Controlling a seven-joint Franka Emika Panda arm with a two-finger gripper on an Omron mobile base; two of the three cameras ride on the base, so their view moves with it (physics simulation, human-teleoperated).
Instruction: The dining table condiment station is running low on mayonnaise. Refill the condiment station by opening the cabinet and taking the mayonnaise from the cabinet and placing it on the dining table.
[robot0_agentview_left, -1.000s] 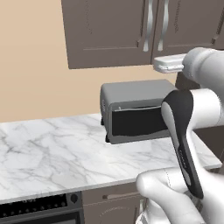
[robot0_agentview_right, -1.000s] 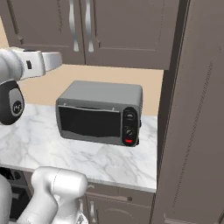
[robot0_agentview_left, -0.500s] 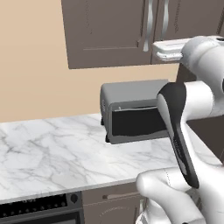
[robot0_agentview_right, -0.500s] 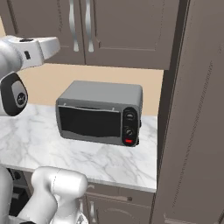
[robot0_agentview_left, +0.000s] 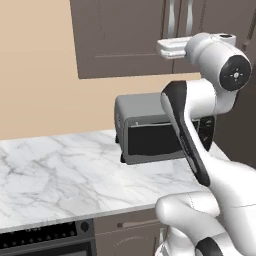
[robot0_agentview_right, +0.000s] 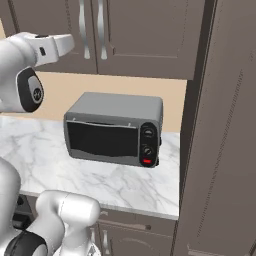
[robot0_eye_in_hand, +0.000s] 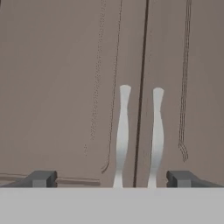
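- The hand (robot0_eye_in_hand: 111, 179) is raised before the cabinet (robot0_eye_in_hand: 65, 65); its two dark fingertips (robot0_eye_in_hand: 41, 178) stand spread as wide as they go, with nothing between them. We are in the reach toward a handle, so the door is yet to be opened.
- The table (robot0_agentview_right: 115, 182), marble-topped, lies below the arm and carries a grey toaster oven (robot0_agentview_right: 115, 130). We judge it to be out of the hand's path, since the hand sits above it in the right base view; we should keep that height while closing in.
- Two curved silver handles stand side by side at the door seam: the left handle (robot0_eye_in_hand: 121, 135) and the right handle (robot0_eye_in_hand: 155, 135). Both fall inside the span of the fingertips. We should shift sideways until only one handle sits between them, or the close may catch both or jam on the seam.
- We should advance straight, square to the door, until the fingers pass either side of the chosen handle at its slim waist, then close and pull along the door's arc rather than straight back.
- Both cabinet doors are shut. The mayonnaise is presumably inside, hidden behind them; we cannot tell which shelf or which side.
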